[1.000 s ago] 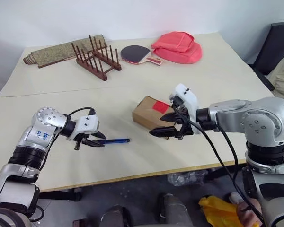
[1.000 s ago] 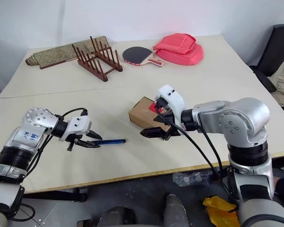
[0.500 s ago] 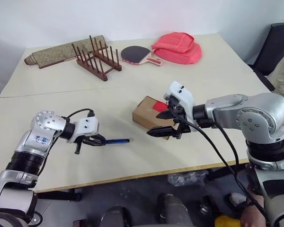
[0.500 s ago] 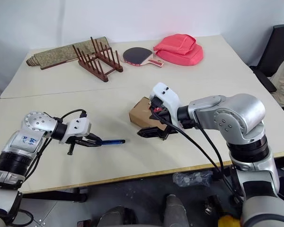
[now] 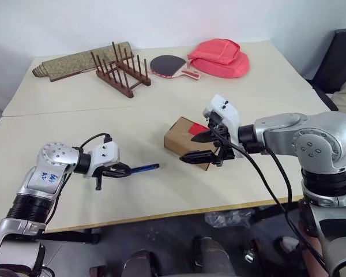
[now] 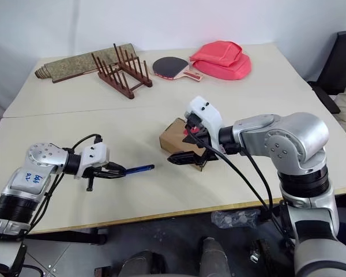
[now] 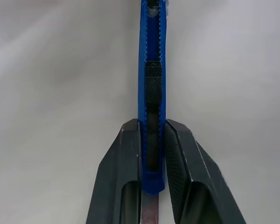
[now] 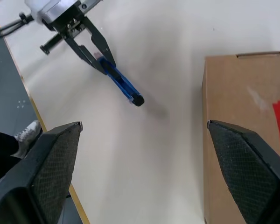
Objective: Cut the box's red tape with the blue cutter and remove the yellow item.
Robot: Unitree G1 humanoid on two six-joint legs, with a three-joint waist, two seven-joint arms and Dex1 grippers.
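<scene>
Left gripper: fingers pressed onto the blue cutter, pinching it at its rear end, one finger flat against each side. Cutter sticks out past the fingertips, roughly level, dark tip toward the box; the right wrist view shows a shadow on the table under the tip, so that end looks to be off the surface. Black slider runs along the top face of the cutter.

Right gripper: jaws spread wide, nothing between them. It hovers at the box's near-right end, one finger over the top, the other at the front edge; contact cannot be told.

Box: brown, flaps shut, lying flat mid-table, set at an angle. Red tape on its top face, partly behind the right gripper. Cutter tip and box near each other but apart.

Table: pale, with a seam running across it. Along the far side: folded mat, wooden rack, paddle, red bag, all well apart from the box.
</scene>
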